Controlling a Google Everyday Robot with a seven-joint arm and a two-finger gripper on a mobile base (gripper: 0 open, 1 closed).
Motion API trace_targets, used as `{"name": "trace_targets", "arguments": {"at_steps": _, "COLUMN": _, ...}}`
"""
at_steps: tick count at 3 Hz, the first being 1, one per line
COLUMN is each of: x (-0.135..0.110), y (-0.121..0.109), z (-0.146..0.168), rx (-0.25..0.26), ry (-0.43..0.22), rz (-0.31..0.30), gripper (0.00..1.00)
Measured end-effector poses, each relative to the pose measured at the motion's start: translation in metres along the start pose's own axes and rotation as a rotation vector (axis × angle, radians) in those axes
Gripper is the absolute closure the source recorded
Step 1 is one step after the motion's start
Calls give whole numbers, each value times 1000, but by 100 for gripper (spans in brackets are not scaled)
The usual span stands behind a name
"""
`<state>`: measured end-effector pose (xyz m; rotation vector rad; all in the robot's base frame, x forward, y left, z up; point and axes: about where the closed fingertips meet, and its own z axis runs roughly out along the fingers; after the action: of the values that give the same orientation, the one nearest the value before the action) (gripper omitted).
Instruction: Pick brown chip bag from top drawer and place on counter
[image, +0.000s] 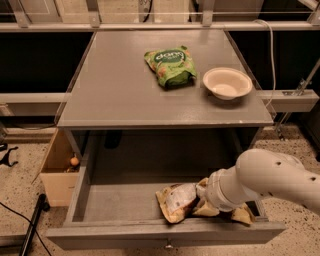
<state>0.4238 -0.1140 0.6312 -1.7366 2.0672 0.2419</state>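
Note:
The top drawer (165, 234) is pulled open under the counter (125, 95). The brown chip bag (175, 200) lies crumpled at the drawer's front right, with its white label panel facing up and cream-yellow ends showing. My white arm reaches in from the right. The gripper (204, 199) is down in the drawer against the bag's right side, and the arm's wrist hides its tip. Part of the bag (242, 215) shows beyond the arm, near the drawer's right front corner.
A green bag (170, 65) and a cream bowl (226, 82) sit on the far right half of the counter. A tan cardboard box (57, 172) holding a small orange ball (74, 161) stands left of the drawer. A black pole (32, 225) lies on the floor.

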Motion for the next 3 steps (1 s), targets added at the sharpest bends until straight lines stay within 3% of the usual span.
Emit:
{"name": "trace_targets", "arguments": {"at_steps": 1, "x": -2, "y": -1, "z": -3, "rx": 0, "ry": 0, "rz": 0, "gripper": 100}}
{"name": "trace_targets", "arguments": {"at_steps": 3, "x": -43, "y": -15, "z": -70, "rx": 8, "ry": -14, "rz": -55, "gripper": 100}}
